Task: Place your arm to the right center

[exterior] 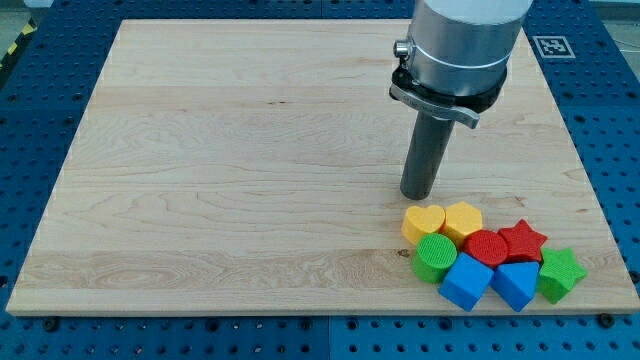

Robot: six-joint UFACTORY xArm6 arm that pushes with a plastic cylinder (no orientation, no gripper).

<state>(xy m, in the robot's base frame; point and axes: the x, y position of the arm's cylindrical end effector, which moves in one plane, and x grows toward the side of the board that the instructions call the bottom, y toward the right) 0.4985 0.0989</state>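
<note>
1. Eight blocks sit bunched near the bottom-right corner of the surface [200, 180]: yellow heart [423, 223], yellow hexagon [463, 219], red cylinder-like block [487, 246], red star [523, 240], green cylinder [436, 257], blue cube [467, 282], a second blue block [516, 284] of unclear shape, green star [560, 274].
2. My tip [417, 195] rests on the surface just above the yellow heart, apart from it by a narrow gap. No block touched, as far as the view shows.
3. Fingers: none on this rig, only the rod, so there is no open or closed state to report.
4. Task target: the middle of the right edge. It lies toward the view's right of my tip and roughly level with it or slightly higher. Judged: not yet there.
5. Risk: any drift toward the bottom edge while moving right would clip the yellow heart or yellow hexagon and shove the cluster; the red star and green star are nearest the right edge and could be pushed off.
6. Open room: the strip between the cluster's top and the top edge is bare to the right edge. A level or slightly upward path looks safe. Stop short of the right edge.
</note>
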